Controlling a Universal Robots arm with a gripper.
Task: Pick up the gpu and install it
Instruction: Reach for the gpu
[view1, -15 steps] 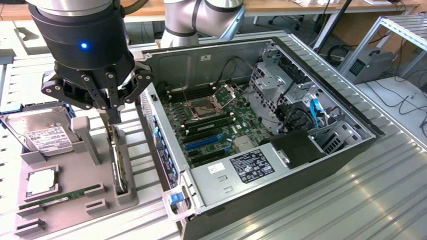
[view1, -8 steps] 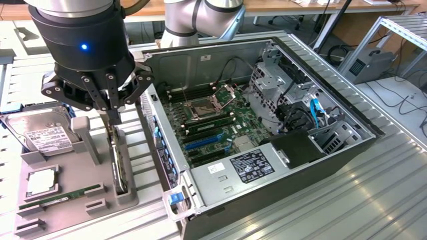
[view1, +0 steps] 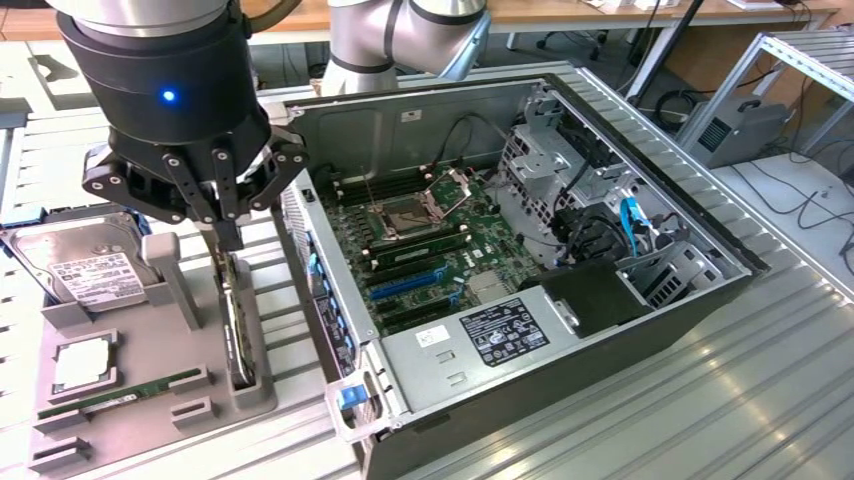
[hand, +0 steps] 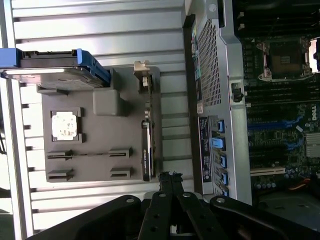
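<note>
The gpu (view1: 239, 320) stands on edge in a slot of the grey holder tray (view1: 147, 420), a slim black card with its pale bracket end away from the gripper in the wrist view. My gripper (view1: 230, 240) hangs just over the card's far end, fingers pressed together into one point, with nothing between them. In the wrist view the fingertips (hand: 169, 176) sit beside the near end of the gpu (hand: 146, 145), not around it. The open computer case (view1: 667, 300) lies to the exterior view's right, its motherboard (view1: 427, 240) and blue slots (view1: 407, 285) exposed.
The tray also holds a silver hard drive (view1: 87, 265), a processor chip (view1: 83, 362) and a green memory stick (view1: 120, 395). The case's side wall (view1: 327, 290) rises close beside the tray. A second robot arm (view1: 400, 40) stands behind the case.
</note>
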